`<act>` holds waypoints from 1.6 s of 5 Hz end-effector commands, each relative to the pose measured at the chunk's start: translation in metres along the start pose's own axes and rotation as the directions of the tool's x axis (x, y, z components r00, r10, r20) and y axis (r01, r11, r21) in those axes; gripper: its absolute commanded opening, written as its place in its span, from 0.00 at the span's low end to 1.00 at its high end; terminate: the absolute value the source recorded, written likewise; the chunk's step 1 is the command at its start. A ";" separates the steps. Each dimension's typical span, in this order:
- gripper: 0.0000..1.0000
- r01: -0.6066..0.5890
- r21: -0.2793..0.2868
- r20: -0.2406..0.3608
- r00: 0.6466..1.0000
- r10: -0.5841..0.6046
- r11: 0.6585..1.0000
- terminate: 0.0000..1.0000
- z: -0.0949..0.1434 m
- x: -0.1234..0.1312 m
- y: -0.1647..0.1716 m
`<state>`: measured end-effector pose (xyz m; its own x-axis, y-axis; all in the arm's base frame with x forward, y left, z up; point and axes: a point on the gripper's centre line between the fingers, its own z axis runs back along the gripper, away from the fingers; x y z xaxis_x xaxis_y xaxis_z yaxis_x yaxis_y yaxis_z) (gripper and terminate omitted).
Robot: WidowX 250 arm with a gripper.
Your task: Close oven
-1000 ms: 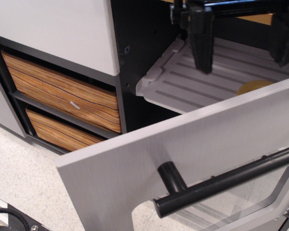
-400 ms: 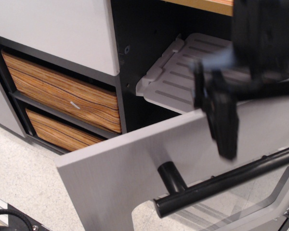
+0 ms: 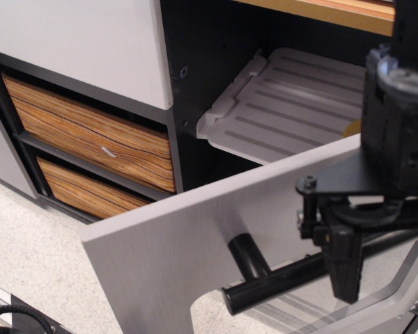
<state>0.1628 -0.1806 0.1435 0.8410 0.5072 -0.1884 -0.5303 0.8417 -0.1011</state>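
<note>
The oven door (image 3: 188,243), brushed grey, hangs open and tilted down toward me. Its black bar handle (image 3: 272,282) crosses the lower right, above the clear window (image 3: 299,313). Behind the door, the pale grey ribbed tray (image 3: 292,104) sticks out of the dark interior. My gripper (image 3: 389,278) is low at the right, in front of the door and right at the handle. Its left finger (image 3: 345,268) points down across the bar. The other finger is cut off by the frame edge, and the jaws look spread wide.
Two wood-grain drawers (image 3: 90,132) (image 3: 83,191) sit in the dark frame left of the oven, under a white panel (image 3: 76,42). A yellow thing (image 3: 352,127) peeks out on the tray. Speckled floor (image 3: 28,257) lies below, with a black cable (image 3: 14,316) at the bottom left.
My gripper has come out from above the tray and moved down and toward me, over the door's top edge, to the handle. The door and tray have not moved.
</note>
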 end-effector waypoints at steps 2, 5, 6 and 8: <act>1.00 -0.070 -0.042 0.207 0.975 0.077 0.997 0.00 -0.002 0.040 -0.002; 1.00 -0.007 -0.148 0.347 0.936 0.059 0.989 0.00 0.033 0.086 0.013; 1.00 0.064 -0.085 0.266 0.963 -0.039 0.994 0.00 0.013 0.081 0.015; 1.00 0.038 0.047 0.256 0.965 -0.049 0.998 0.00 -0.055 0.113 0.010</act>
<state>0.2349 -0.1255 0.0489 0.8691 0.4926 0.0450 -0.4925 0.8702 -0.0144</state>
